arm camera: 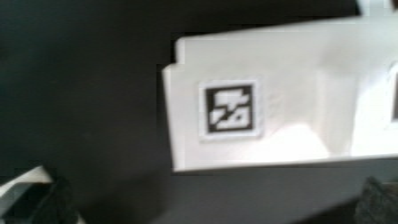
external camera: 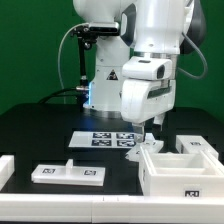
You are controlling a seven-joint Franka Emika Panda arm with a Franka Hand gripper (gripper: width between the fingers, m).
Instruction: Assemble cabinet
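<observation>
Over the black surface (external camera: 40,135), toward the exterior view's right, my gripper (external camera: 151,132) hovers above the small white tagged piece behind the box body, jaws spread, holding nothing.

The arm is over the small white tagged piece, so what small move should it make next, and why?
Probably lower the tool straight down onto the small white tagged piece. It hangs just above it, looks open and empty, and the wrist view shows white surface with a tag directly beneath, so a short descent should let it grip the piece.
</observation>
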